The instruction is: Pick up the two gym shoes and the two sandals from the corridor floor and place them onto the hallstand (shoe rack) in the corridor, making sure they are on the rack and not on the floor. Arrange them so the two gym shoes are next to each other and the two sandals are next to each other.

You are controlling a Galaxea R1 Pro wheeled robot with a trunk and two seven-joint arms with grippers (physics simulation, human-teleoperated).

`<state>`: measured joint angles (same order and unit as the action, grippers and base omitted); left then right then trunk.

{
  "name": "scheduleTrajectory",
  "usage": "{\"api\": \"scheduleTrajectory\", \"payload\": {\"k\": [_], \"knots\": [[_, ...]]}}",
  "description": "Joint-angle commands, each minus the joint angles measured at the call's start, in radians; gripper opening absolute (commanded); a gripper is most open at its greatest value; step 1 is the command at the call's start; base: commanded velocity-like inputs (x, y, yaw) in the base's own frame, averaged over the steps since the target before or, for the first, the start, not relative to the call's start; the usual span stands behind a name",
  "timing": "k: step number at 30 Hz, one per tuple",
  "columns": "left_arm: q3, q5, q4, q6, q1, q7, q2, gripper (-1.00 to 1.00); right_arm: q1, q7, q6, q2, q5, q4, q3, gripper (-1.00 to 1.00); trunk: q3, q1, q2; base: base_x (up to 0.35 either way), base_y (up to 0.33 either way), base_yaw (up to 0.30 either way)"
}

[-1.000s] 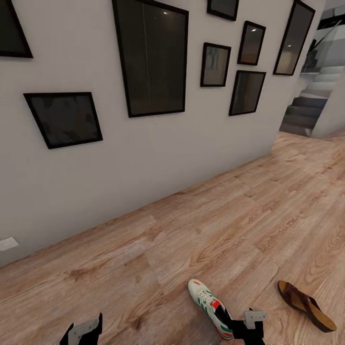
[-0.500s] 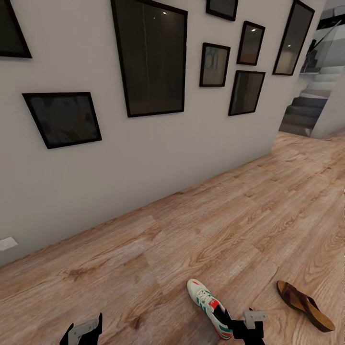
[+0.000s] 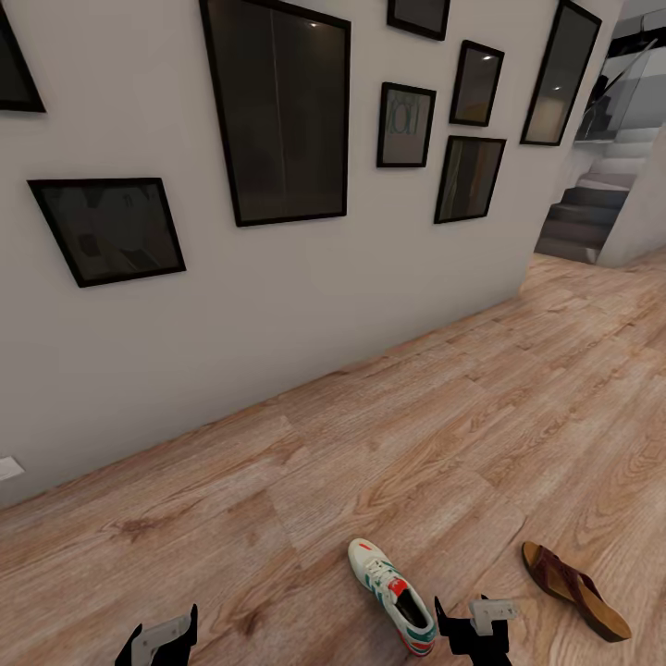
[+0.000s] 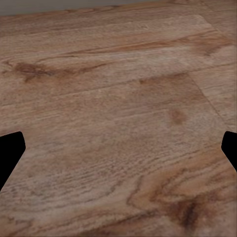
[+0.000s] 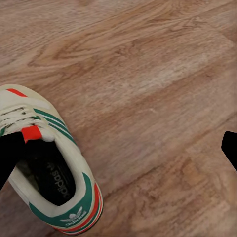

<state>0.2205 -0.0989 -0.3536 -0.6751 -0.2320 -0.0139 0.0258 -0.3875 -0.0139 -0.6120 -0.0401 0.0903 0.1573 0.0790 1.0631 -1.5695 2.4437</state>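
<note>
The off-white lace-up gym shoe with green stripes and red accents (image 3: 392,597) lies on the light brown wood-plank corridor floor (image 3: 444,435), near and just left of the right gripper (image 3: 467,631). It looks light, with soft uppers, so the stiffer heel collar seems the best hold. Both the right gripper and the left gripper (image 3: 157,643) are spread wide, holding nothing.

The head camera looks forward and down a corridor, taking in a wall (image 3: 305,305) of framed pictures, stairs (image 3: 592,213) far right, and wood floor (image 3: 481,407) up to the robot. The left wrist camera faces down, close over bare floor (image 4: 118,118). The right wrist camera looks down closely at a sneaker (image 5: 44,163), the same sneaker (image 3: 393,597) low in the head view.
</note>
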Motion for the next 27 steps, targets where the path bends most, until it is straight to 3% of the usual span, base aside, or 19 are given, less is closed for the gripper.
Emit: {"api": "scheduleTrajectory", "payload": {"k": [1,27], "knots": [[-0.003,-0.008,0.001,-0.003,0.000,-0.001,0.000,1.00,-0.001,-0.001,-0.003,0.000,0.009,-0.001,0.008,1.00,0.001,0.000,0.000,0.000,-0.018,0.000],[-0.003,-0.008,0.001,-0.003,0.000,-0.001,0.000,1.00,-0.001,-0.001,-0.003,0.001,0.009,0.000,0.008,1.00,0.001,0.000,0.000,0.000,-0.003,0.000]]}}
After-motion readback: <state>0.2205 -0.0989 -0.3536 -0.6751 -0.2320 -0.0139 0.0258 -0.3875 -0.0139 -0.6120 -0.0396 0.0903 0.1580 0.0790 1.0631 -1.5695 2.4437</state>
